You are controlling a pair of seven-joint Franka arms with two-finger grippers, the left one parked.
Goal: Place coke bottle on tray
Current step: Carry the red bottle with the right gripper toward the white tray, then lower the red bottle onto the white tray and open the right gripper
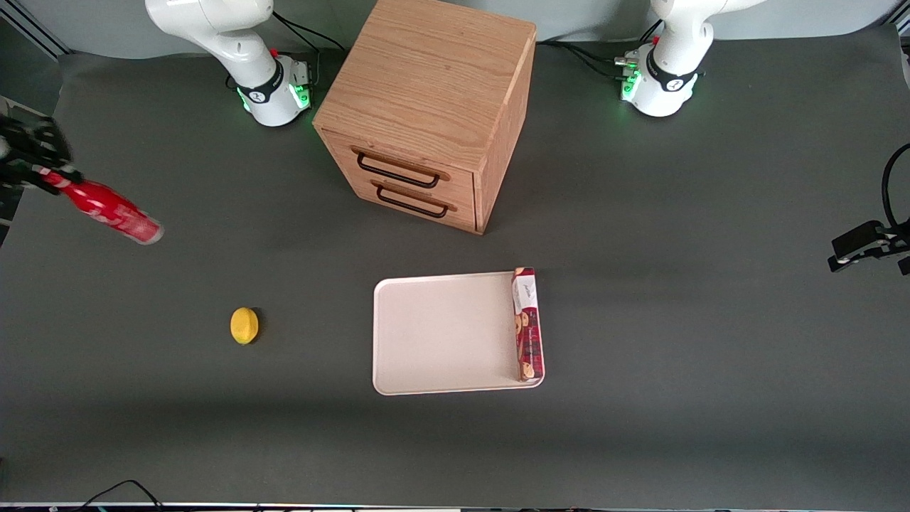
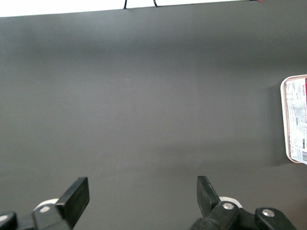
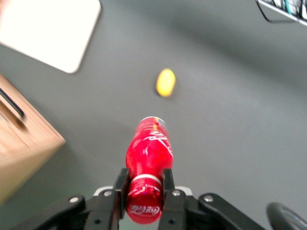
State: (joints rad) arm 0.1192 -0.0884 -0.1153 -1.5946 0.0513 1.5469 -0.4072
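Note:
My gripper [image 1: 50, 176] hangs above the table at the working arm's end and is shut on the cap end of the coke bottle [image 1: 114, 213], a slim glossy red bottle with white lettering, held tilted in the air with its base pointing down toward the table. The right wrist view shows the bottle [image 3: 148, 153] clamped at the neck between both fingers of my gripper [image 3: 144, 184]. The cream-white tray [image 1: 441, 334] lies flat near the table's middle, nearer the front camera than the cabinet; one corner of the tray [image 3: 48, 33] shows in the right wrist view.
A long red cookie box [image 1: 527, 323] lies on the tray's edge toward the parked arm. A yellow lemon [image 1: 244, 326] sits on the mat between my gripper and the tray; it also shows in the right wrist view [image 3: 166, 82]. A wooden two-drawer cabinet [image 1: 434, 107] stands farther back.

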